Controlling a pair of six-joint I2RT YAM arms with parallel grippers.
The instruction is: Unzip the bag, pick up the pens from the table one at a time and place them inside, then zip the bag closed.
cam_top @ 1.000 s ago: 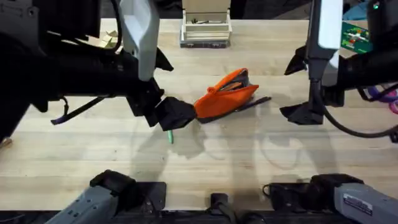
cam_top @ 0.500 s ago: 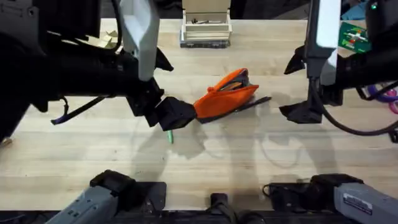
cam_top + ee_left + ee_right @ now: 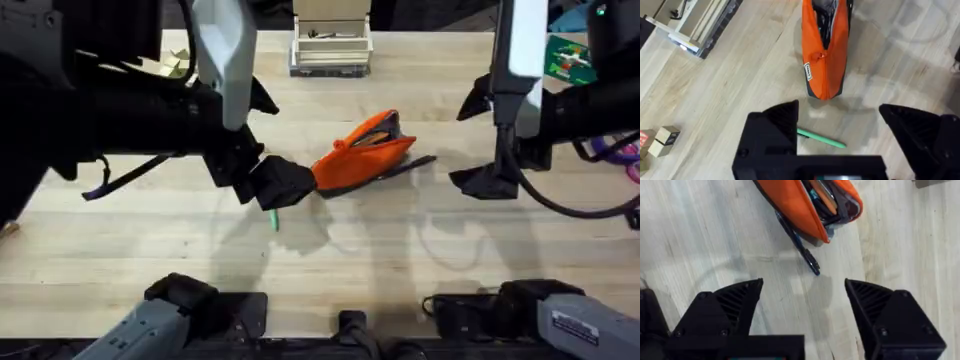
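orange fabric bag [image 3: 365,152] lies mid-table [image 3: 330,250], zipper already open, mouth gaping toward right side w/ items visible inside. green pen [image 3: 821,138] on wood just beside bag's closed end, below spread fingers of left gripper [image 3: 852,132]: jaws released, nothing held, hovering high above pen, likely positioned for pickup. black pen [image 3: 799,244] lies against bag's base edge, partly under it. right gripper [image 3: 802,307] wide apart, empty, hovering near black pen, prob. waiting its turn. judgement: unzip done, both pens still outside.
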